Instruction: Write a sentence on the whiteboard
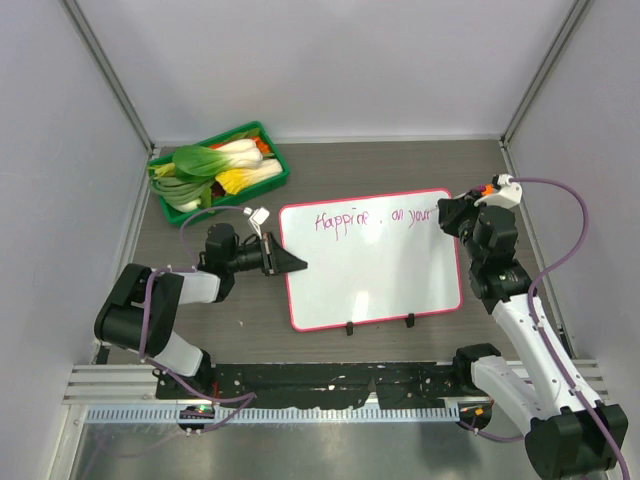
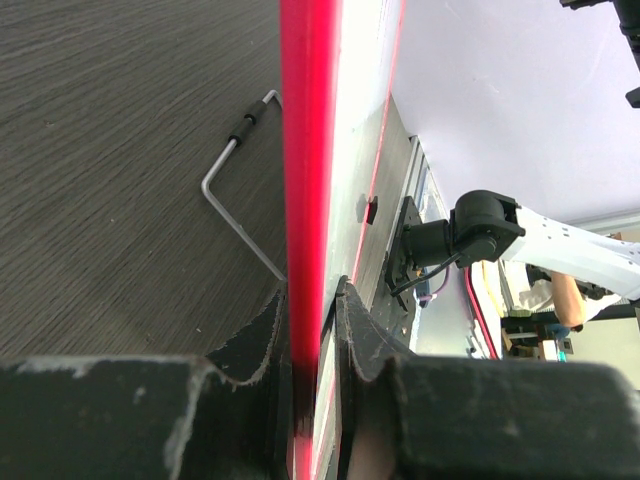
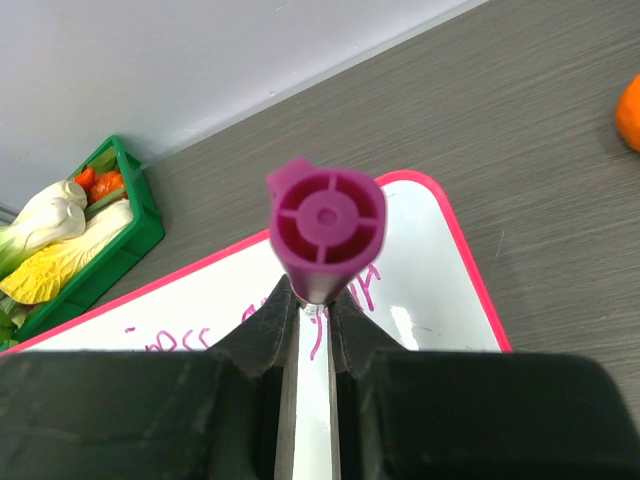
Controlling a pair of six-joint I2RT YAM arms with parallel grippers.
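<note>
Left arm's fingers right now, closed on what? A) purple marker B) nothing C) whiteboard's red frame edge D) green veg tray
C: in the left wrist view the left fingers pinch the whiteboard by its red frame edge; the marker sits in the right fingers.

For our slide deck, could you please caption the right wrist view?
Right gripper shut on a purple marker over the whiteboard, part of the sentence visible alongside.

Large glossy white rectangular whiteboard [image 1: 370, 285], thin pink-red rounded frame, just right of green plastic vegetable tray [image 1: 250, 128], slightly askew, two small black feet on edge farthest from it. Thin purple-magenta handwritten sentence [image 1: 340, 220] along edge nearest tray, roughly "Happine . all your".
</note>
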